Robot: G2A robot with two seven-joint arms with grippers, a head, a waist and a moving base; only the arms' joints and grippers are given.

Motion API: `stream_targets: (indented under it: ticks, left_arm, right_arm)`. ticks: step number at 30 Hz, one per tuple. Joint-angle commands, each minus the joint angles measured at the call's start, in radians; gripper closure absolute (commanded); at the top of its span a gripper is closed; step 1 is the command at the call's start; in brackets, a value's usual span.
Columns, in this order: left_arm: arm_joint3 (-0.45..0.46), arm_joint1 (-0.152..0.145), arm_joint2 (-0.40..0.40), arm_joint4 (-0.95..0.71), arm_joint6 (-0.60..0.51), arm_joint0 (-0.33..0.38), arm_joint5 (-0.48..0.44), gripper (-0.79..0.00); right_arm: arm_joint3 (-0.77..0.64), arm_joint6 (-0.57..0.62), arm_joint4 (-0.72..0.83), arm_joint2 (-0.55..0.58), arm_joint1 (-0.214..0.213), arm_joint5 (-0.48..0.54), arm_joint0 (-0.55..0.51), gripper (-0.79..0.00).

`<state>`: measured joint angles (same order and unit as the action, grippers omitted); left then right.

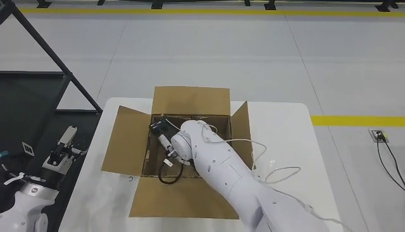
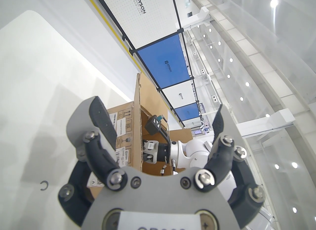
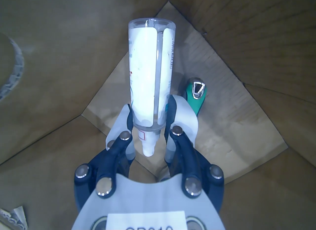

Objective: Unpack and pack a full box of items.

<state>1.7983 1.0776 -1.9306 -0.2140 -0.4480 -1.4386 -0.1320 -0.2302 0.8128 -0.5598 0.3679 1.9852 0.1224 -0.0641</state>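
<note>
So, the bottle (image 3: 150, 73) is found inside the cardboard box (image 3: 61, 43), down near one of its bottom corners. It's a clear one with a white label wrapped round it. Some small print and a red mark can be made out on that label, but the print is too small to be read.

The bottle is clamped by the right gripper (image 3: 150, 108), with a finger pressed on either side just above the shoulder. The white nozzle is pointed back toward the gripper's palm and the flat base is aimed at the corner. Whether the base touches the cardboard can't be told. Just beside the bottle, a green-handled tool (image 3: 196, 97) with a shiny metal end is seen on the box floor, close to one finger.

The box is set on the white table (image 1: 285, 118) with its flaps folded out. On its outer side, handling symbols and a couple of sticker labels are printed, not legible here.

The left gripper (image 2: 159, 115) is held off past the table's edge, well apart from the box, fingers spread wide with nothing between them. A small C-shaped ring (image 2: 44, 185) is left lying on the table near the box.
</note>
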Motion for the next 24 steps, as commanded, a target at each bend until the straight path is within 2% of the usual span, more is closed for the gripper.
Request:
stream_targets:
  ticks: [1,15,21,24]
  left_arm:
    - [0.001,0.000,0.003,0.000,0.001,0.001,0.001,-0.785]
    - [0.004,-0.002,0.021,0.012,-0.005,0.018,0.012,-0.785]
    - [0.002,-0.003,0.031,0.018,-0.010,0.030,0.017,-0.785]
    - [0.002,-0.004,0.031,0.018,-0.010,0.034,0.020,-0.785]
  right_arm:
    - [-0.003,-0.002,0.000,0.007,-0.005,0.012,0.004,0.000]
    - [-0.061,0.105,-0.016,0.054,-0.059,0.013,0.014,0.000]
    - [-0.098,0.201,-0.065,0.060,-0.088,-0.100,0.008,0.000]
    - [-0.116,0.232,-0.075,0.073,-0.107,-0.102,0.006,0.000]
